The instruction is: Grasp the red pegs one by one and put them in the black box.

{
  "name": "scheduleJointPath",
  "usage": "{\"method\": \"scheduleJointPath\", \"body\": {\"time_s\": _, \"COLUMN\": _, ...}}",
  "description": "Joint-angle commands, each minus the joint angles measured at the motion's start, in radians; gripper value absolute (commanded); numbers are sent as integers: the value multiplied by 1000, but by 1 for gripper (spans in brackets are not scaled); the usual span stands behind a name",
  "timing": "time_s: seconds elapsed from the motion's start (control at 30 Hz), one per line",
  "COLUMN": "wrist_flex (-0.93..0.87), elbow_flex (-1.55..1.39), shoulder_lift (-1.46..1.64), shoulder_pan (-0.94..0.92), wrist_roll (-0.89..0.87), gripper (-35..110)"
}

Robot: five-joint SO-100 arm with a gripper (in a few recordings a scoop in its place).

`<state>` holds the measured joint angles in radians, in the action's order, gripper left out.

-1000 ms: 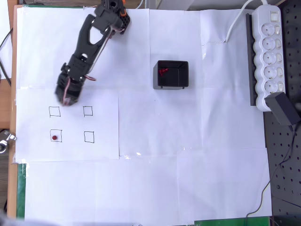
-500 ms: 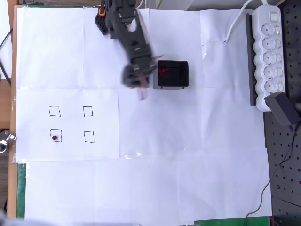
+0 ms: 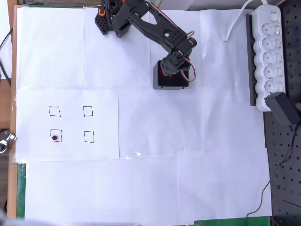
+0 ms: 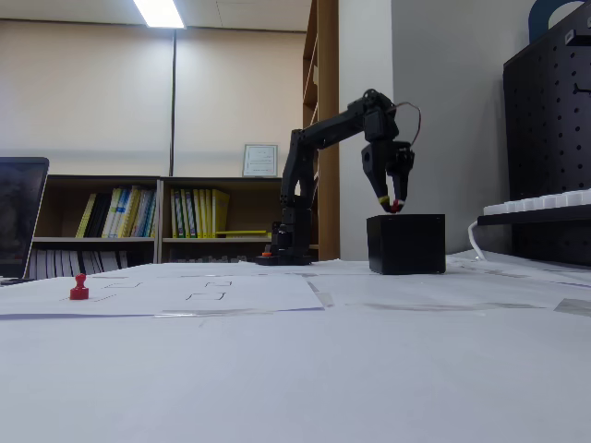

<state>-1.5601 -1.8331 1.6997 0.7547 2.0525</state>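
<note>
The black arm is reaching from its base at the top of the table, seen from overhead, out to the right and downward in the picture. In the fixed view the upper part is rising from the base, then the forearm is going across to the right, and the wrist is bending so the gripper is pointing straight down.

The gripper is hanging directly above the black box, just over its open top. In the fixed view the fingertips are sitting close together with something small and red between them, right at the rim of the black box. It looks like a red peg pinched in the jaws, which are nearly closed on it. From overhead a bit of red is showing inside the box, but the gripper is covering most of it.

One more red peg is standing far from the gripper, inside the lower left printed square on the white paper. In the fixed view this peg is at the far left, well apart from the box.
</note>
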Motion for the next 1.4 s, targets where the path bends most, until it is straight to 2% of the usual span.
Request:
{"method": "scheduleJointPath", "body": {"time_s": 0.0, "wrist_flex": 54, "elbow_flex": 20, "shoulder_lift": 25, "shoulder_pan": 8, "wrist_roll": 15, "gripper": 6}}
{"method": "scheduleJointPath", "body": {"time_s": 0.27, "wrist_flex": 18, "elbow_flex": -21, "shoulder_lift": 25, "shoulder_pan": 8, "wrist_roll": 15, "gripper": 15}}
{"method": "scheduleJointPath", "body": {"time_s": 0.43, "wrist_flex": -89, "elbow_flex": -290, "shoulder_lift": -89, "shoulder_pan": -5, "wrist_roll": 18, "gripper": 18}}
{"method": "scheduleJointPath", "body": {"time_s": 0.53, "wrist_flex": -44, "elbow_flex": -333, "shoulder_lift": -229, "shoulder_pan": -64, "wrist_roll": -38, "gripper": 17}}
{"method": "scheduleJointPath", "body": {"time_s": 0.63, "wrist_flex": 164, "elbow_flex": -8, "shoulder_lift": -453, "shoulder_pan": -236, "wrist_roll": -247, "gripper": 15}}
{"method": "scheduleJointPath", "body": {"time_s": 0.8, "wrist_flex": 614, "elbow_flex": 580, "shoulder_lift": -601, "shoulder_pan": -575, "wrist_roll": -518, "gripper": 15}}
{"method": "scheduleJointPath", "body": {"time_s": 0.9, "wrist_flex": 850, "elbow_flex": 781, "shoulder_lift": -604, "shoulder_pan": -788, "wrist_roll": -583, "gripper": 15}}
{"method": "scheduleJointPath", "body": {"time_s": 0.97, "wrist_flex": 1086, "elbow_flex": 894, "shoulder_lift": -575, "shoulder_pan": -902, "wrist_roll": -535, "gripper": 15}}
{"method": "scheduleJointPath", "body": {"time_s": 1.0, "wrist_flex": 1259, "elbow_flex": 963, "shoulder_lift": -546, "shoulder_pan": -962, "wrist_roll": -500, "gripper": 15}}
{"method": "scheduleJointPath", "body": {"time_s": 1.07, "wrist_flex": 1457, "elbow_flex": 1031, "shoulder_lift": -471, "shoulder_pan": -1060, "wrist_roll": -517, "gripper": 15}}
{"method": "scheduleJointPath", "body": {"time_s": 1.23, "wrist_flex": 1824, "elbow_flex": 1022, "shoulder_lift": -181, "shoulder_pan": -1215, "wrist_roll": -617, "gripper": 15}}
{"method": "scheduleJointPath", "body": {"time_s": 1.37, "wrist_flex": 1993, "elbow_flex": 893, "shoulder_lift": 43, "shoulder_pan": -1261, "wrist_roll": -574, "gripper": 15}}
